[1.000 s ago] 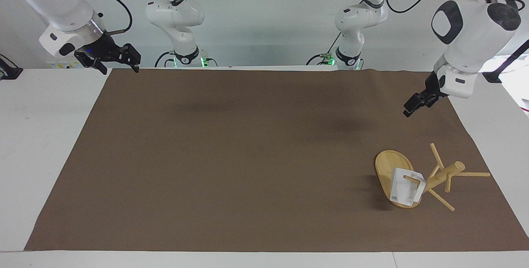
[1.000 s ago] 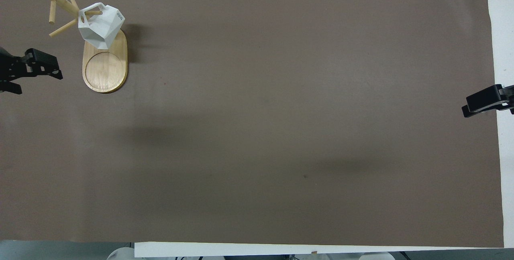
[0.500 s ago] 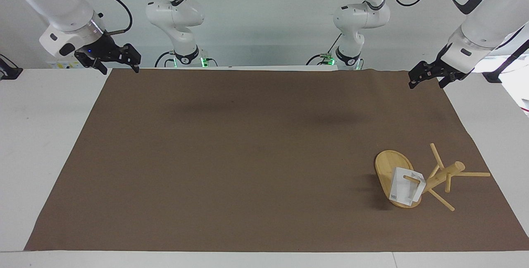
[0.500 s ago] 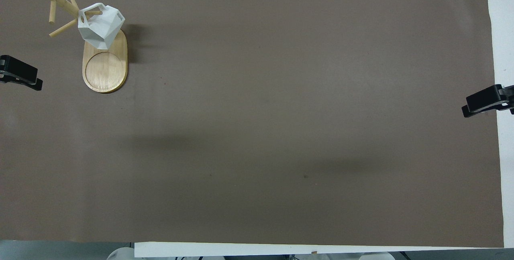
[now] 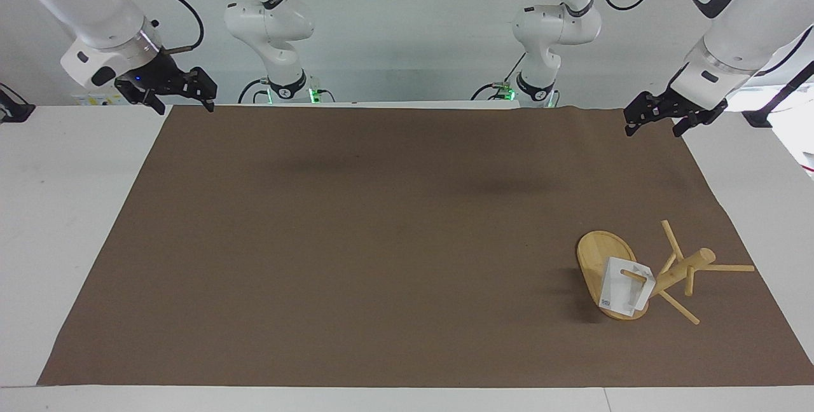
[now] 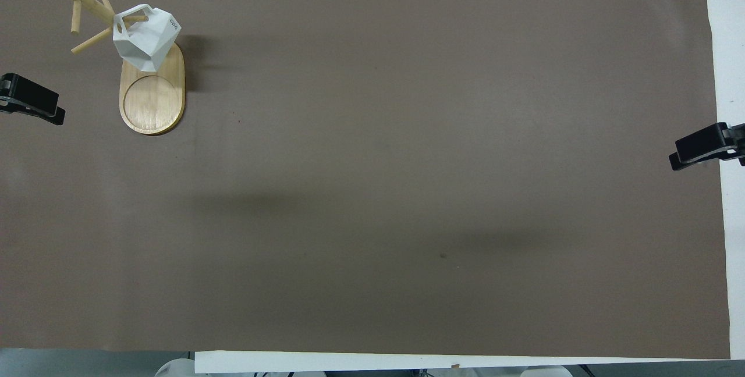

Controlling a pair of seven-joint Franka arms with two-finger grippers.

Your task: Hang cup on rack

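The bamboo rack (image 5: pixel 601 259) stands upright on the brown mat toward the left arm's end of the table; it also shows in the overhead view (image 6: pixel 152 100). The white faceted cup (image 5: pixel 620 294) hangs by its open handle on one of the rack's pegs, over the oval base, and shows in the overhead view (image 6: pixel 145 39) too. My left gripper (image 5: pixel 655 127) is open, empty and raised over the mat at the left arm's end, well apart from the rack; the overhead view (image 6: pixel 32 100) shows it as well. My right gripper (image 5: pixel 183 105) is open and empty over the middle of the mat's edge at the right arm's end, and waits (image 6: pixel 698 149).
The brown mat (image 5: pixel 381 240) covers most of the white table (image 5: pixel 70 208). The rack's thin pegs (image 5: pixel 731 267) stick out toward the mat's edge at the left arm's end.
My left gripper has risen. The cup, the rack and the right arm have not moved.
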